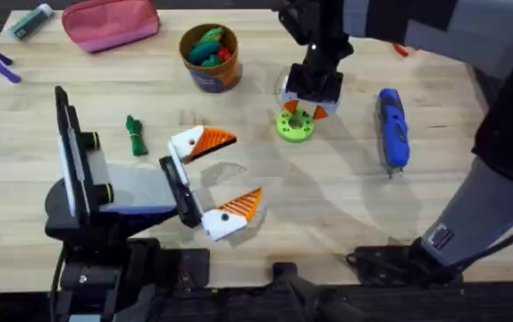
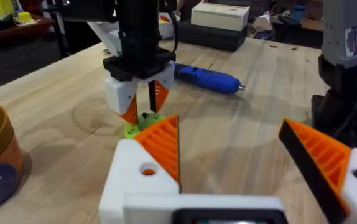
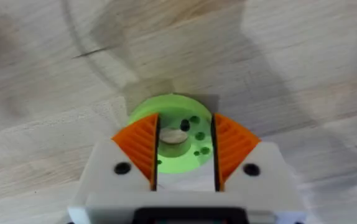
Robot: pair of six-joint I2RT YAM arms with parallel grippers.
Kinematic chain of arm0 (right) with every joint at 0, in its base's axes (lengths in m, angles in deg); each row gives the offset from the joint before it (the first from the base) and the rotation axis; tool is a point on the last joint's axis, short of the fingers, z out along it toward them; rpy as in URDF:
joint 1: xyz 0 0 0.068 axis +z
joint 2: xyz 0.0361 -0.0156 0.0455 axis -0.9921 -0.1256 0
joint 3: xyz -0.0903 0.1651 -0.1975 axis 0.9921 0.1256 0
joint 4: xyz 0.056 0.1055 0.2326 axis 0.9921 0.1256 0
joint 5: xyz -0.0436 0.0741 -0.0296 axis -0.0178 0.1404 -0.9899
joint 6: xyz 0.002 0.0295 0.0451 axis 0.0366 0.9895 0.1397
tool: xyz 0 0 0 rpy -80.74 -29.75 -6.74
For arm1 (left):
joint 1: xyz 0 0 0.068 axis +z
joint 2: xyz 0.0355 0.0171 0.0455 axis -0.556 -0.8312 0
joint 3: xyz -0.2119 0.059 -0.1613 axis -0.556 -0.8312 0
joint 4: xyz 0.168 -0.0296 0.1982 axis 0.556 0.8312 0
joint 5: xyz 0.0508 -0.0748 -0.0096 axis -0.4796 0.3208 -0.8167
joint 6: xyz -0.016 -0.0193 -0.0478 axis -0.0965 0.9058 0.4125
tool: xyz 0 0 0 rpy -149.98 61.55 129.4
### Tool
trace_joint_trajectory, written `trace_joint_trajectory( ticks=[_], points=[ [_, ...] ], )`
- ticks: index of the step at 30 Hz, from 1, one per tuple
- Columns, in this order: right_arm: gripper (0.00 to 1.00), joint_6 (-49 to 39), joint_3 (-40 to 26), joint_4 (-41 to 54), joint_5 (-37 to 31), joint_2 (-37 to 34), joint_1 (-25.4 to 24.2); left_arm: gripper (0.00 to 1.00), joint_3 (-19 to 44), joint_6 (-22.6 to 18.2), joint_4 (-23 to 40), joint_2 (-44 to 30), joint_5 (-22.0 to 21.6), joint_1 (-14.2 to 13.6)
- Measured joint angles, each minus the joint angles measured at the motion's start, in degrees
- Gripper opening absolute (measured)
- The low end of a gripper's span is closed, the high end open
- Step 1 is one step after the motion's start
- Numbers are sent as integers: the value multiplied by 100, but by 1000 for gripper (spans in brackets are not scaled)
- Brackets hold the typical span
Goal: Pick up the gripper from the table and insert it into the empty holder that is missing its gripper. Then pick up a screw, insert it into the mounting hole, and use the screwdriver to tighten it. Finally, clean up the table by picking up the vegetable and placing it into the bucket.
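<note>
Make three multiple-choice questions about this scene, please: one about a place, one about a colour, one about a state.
1. Where is the screwdriver?
A. Standing upright in a cup
B. Lying on the table, to one side of the disc
C. Hanging from a hook

2. What colour is the disc under the right claw?
A. Bright green
B. Red
C. Black

3. In what state is the left claw?
A. Shut on a screw
B. Shut on nothing
C. Open, holding nothing

Answers:
1 B: the overhead view shows it flat on the wood, apart from the disc.
2 A: both the overhead and right wrist views show it green.
3 C: its two orange-tipped fingers stand wide apart with only bare table between them.
</note>
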Motion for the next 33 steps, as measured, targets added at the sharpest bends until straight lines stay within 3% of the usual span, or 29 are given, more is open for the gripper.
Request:
trace_joint_trajectory(
  ticks=[20, 33],
  points=[
    [309, 16, -9, -8, -22, 0, 48, 985, 0, 0, 1, 0, 0, 0],
    [81, 18, -9, -8, -39, 0, 48, 985, 0, 0, 0, -2, 0, 0]
  ],
)
